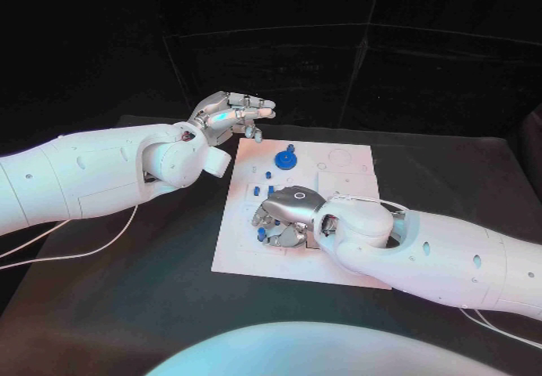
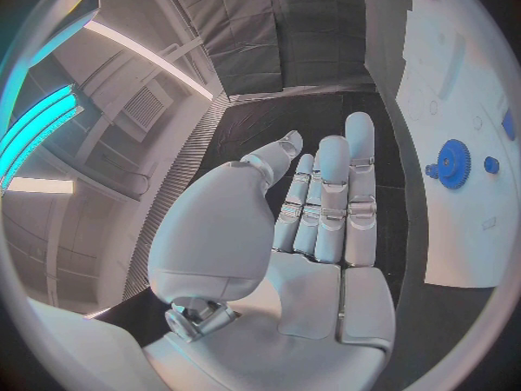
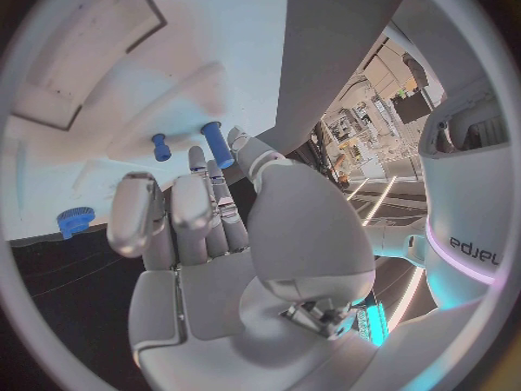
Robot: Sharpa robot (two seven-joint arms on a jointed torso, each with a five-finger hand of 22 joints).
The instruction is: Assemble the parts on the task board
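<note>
White rectangular task board (image 1: 339, 168) lies mid-desk; right hand (image 1: 288, 215) is opening, empty, over small blue plastic pegs standing on it; left hand (image 1: 232, 113) hovers open, empty.

Light: dim room, board (image 1: 339, 168) lit brightly from above | Glare: arms washed pale | Shadows: soft, cast beside board | Distortion: wrist views bent at rims | Blur: slight

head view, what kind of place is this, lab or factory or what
Probably a robotics lab test bench: a black table closed in by dark curtains, holding a white task board with small blue parts such as a gear.
</note>
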